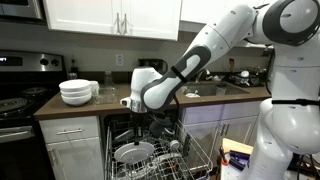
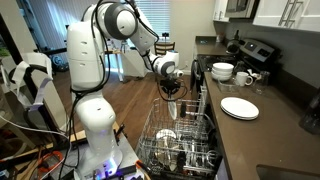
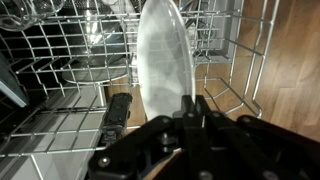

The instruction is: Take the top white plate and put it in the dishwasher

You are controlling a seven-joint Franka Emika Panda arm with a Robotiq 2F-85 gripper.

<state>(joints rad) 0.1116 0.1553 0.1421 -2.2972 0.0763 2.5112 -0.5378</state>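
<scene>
One end effector (image 3: 192,108), one white plate (image 3: 165,65)

Plate (image 3: 163,60) top cut off by frame edge, btm rim hidden behind blurry fingers (image 3: 188,113).

Both exterior views share dishwasher (image 1: 197,160); wrist close-up.

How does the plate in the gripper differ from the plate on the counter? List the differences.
The gripped plate stands on edge; the counter plate lies flat. The gripped plate is clamped in the gripper at the dishwasher rack; the counter plate sits free on the counter. Both are plain, round and white.
</scene>
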